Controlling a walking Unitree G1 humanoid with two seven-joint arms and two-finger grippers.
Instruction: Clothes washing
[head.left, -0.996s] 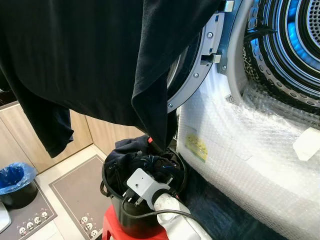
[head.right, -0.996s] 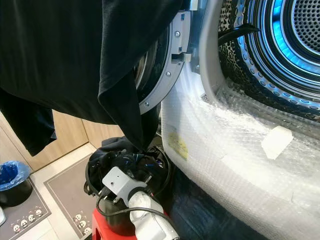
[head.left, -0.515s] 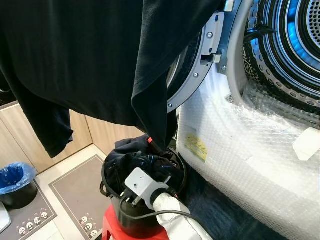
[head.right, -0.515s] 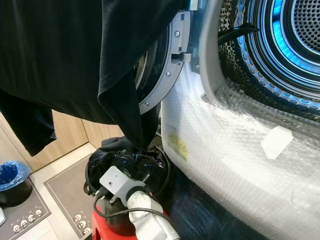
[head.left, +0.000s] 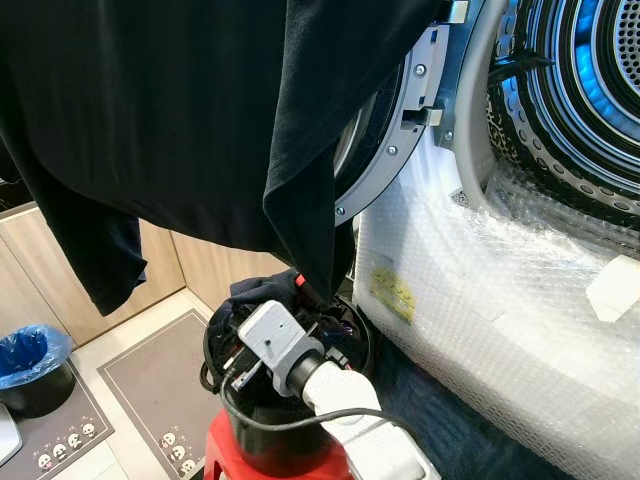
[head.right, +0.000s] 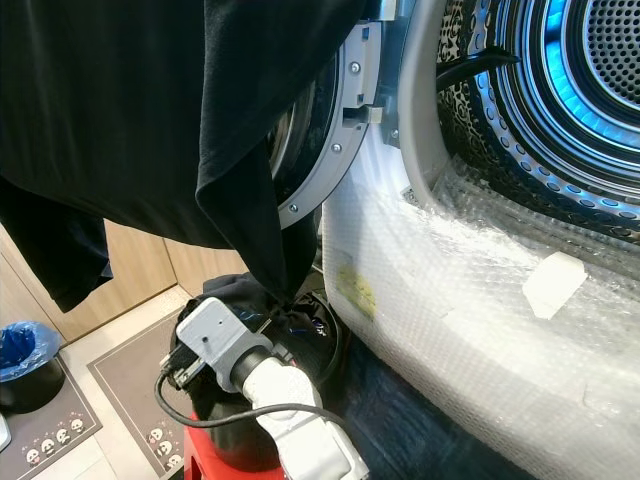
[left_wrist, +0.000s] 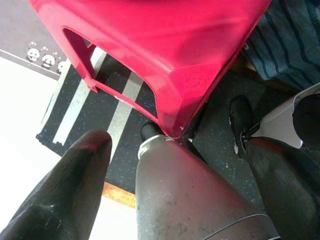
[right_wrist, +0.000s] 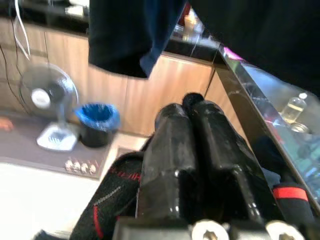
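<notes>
The dark clothes (head.left: 262, 292) sit heaped in the black bucket (head.left: 250, 440) on the red stool (left_wrist: 165, 60), just beside the open washer (head.left: 560, 120). My right gripper (right_wrist: 195, 150) hangs over that heap, fingers pressed together on a dark piece of clothing. My left arm hangs idle, fingers apart. The black shirt (head.left: 180, 110) draped overhead could snag my wrist and drag loose.

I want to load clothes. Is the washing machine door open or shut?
Open. The round door is swung aside, and the bare drum shows, lit blue inside.
</notes>
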